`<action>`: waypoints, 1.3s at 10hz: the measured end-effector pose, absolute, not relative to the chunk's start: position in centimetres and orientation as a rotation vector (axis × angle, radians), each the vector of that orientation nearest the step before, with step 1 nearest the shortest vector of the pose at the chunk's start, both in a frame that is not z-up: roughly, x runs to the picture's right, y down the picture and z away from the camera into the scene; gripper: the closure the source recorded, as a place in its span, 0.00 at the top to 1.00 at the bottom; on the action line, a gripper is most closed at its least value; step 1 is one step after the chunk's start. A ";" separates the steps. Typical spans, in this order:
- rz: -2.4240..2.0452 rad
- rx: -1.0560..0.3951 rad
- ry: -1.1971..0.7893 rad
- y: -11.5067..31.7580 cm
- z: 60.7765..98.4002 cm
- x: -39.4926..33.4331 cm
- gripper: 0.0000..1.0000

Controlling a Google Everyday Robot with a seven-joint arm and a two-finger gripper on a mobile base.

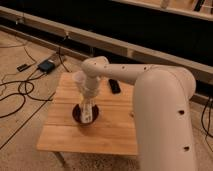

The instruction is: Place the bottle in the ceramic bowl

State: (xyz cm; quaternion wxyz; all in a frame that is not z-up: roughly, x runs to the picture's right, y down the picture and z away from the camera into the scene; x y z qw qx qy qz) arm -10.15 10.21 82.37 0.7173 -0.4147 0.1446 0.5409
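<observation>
The dark purple ceramic bowl (78, 116) sits on the left middle of the wooden table (110, 135). My gripper (87, 111) hangs straight down over the bowl from the white arm (125, 75). The slim whitish bottle (86, 114) stands upright between the fingers, its base down inside the bowl. The gripper hides the bottle's upper part.
A white cup (78, 78) stands on the table behind the bowl, partly hidden by the arm. A flat black rectangular object (114, 86) lies at the back middle. Cables and a dark box (46, 65) lie on the floor to the left.
</observation>
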 end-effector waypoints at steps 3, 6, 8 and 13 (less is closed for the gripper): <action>1.190 -0.918 0.311 10.1 83.1 -10.2 0.52; 1.186 -0.915 0.305 9.9 83.4 -10.2 0.79; 1.183 -0.917 0.306 9.9 83.4 -10.2 0.80; 1.181 -0.935 0.296 9.8 83.2 -10.4 0.80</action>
